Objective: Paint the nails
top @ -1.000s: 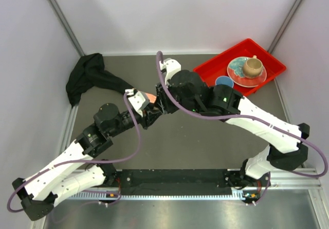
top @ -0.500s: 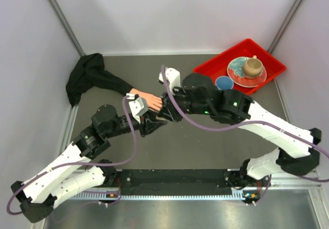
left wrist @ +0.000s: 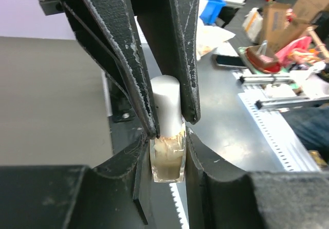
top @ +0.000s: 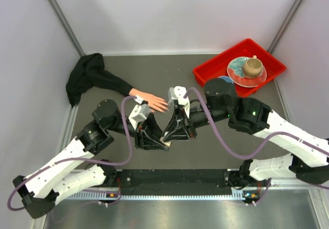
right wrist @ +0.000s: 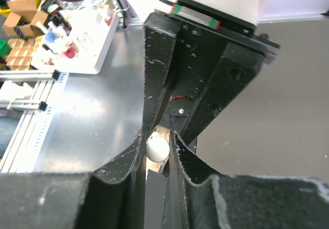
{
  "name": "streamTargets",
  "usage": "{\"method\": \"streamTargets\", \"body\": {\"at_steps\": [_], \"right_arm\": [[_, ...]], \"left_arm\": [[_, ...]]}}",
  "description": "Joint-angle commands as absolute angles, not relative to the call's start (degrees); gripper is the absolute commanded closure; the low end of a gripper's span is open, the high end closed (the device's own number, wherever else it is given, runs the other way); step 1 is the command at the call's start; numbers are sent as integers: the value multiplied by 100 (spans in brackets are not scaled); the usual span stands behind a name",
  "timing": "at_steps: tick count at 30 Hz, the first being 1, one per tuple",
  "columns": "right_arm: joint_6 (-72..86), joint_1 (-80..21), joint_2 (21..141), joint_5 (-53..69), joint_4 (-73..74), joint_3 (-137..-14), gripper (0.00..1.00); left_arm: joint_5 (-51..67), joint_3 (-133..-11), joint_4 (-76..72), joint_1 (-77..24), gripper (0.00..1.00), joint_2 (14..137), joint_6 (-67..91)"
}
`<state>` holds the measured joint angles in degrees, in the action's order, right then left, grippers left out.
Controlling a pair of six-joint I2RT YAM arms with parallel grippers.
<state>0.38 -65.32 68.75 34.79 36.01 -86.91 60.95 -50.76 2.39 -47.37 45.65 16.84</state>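
Right claw newly nearer, nails seemingly beyond.

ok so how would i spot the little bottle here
Over the grey table, look near the front centre where the left arm and right arm meet tip to tip. The bottle is pinched there between both sets of jaws. It is small clear glass with tan liquid and a white cap, unlike the pink mannequin hand farther back.

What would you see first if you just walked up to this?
The left gripper and right gripper meet mid-table, both clamped on one small white-capped bottle. Just behind them lies a pink mannequin hand, and a red tray sits at the back right.
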Motion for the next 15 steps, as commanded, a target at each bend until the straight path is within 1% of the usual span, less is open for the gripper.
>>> {"method": "streamTargets", "body": {"at_steps": [1, 2, 3, 4, 5, 6, 7, 8, 10, 13, 15], "right_arm": [[298, -6416, 6820, 2659, 3234, -8674, 100], [560, -6416, 6890, 2306, 3330, -8753, 79], [693, -6416, 6952, 1920, 3662, -8989, 69], [825, -6425, 7057, 1150, 3952, -9165, 62], [1226, -6425, 7232, 664, 4181, -9341, 54], [1500, -6416, 7329, -324, 4697, -9673, 50], [1790, -6433, 7391, -743, 4902, -9807, 46], [2237, -6425, 7505, -1043, 5061, -10017, 46], [2609, -6425, 7585, -1554, 5307, -10159, 46], [2935, -6425, 7795, -1723, 5361, -10353, 51], [2936, -6434, 7988, -1679, 5352, -10529, 51]], "left_arm": [[5338, -5537, 744, -4781, 100, 4465, 810], [4543, -5563, 808, -4790, 100, 4465, 678], [4135, -5572, 887, -4790, 100, 4456, 416], [3600, -5572, 975, -4790, 100, 4439, 300], [2733, -5564, 1089, -4790, 100, 4421, 203], [2229, -5546, 1151, -4790, 100, 4386, 54], [1858, -5424, 1125, -4790, 100, 4360, 44], [1228, -5371, 1012, -4790, 100, 4351, 44], [732, -5152, 845, -4790, 100, 4289, -132], [440, -5001, 554, -4790, 100, 4333, -281], [544, -5010, 536, -4799, 100, 4481, -334]]}}
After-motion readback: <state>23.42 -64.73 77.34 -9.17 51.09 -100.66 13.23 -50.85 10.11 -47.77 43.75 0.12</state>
